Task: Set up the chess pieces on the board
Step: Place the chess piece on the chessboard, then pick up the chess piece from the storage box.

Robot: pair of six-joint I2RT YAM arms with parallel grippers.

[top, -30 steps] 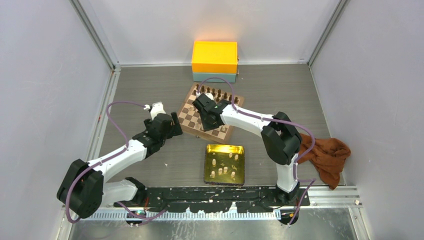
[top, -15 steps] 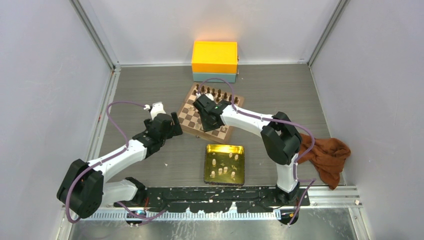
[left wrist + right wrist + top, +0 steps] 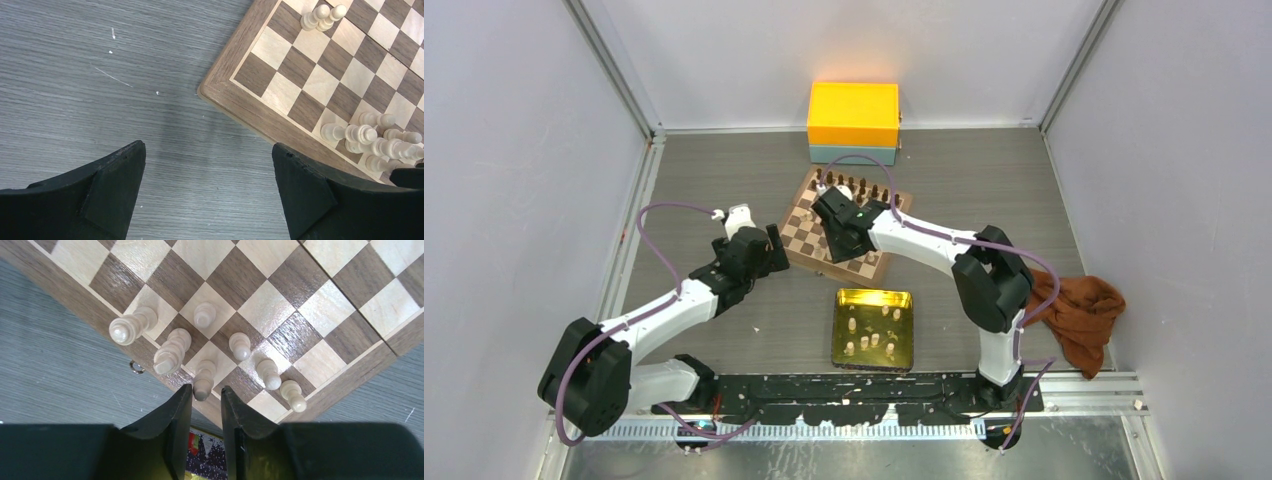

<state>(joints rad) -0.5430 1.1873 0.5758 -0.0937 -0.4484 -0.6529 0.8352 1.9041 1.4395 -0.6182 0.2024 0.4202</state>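
The board lies at mid-table, angled. My right gripper hovers over its near edge, open. A cream chess piece stands on a square just at the fingertips, with a gap on its right side. Several more cream chess pieces stand in the two rows nearest that edge. My left gripper is wide open over bare table beside the board's corner, holding nothing. In the left wrist view, other cream pieces cluster on the board.
A gold tin tray with several cream pieces sits in front of the board. Dark pieces line the board's far edge. An orange box stands behind, and a brown cloth lies at the right.
My right gripper's jaws have spread apart around the cream piece, leaving it standing on the board. The hand has barely moved. The left arm has not moved.
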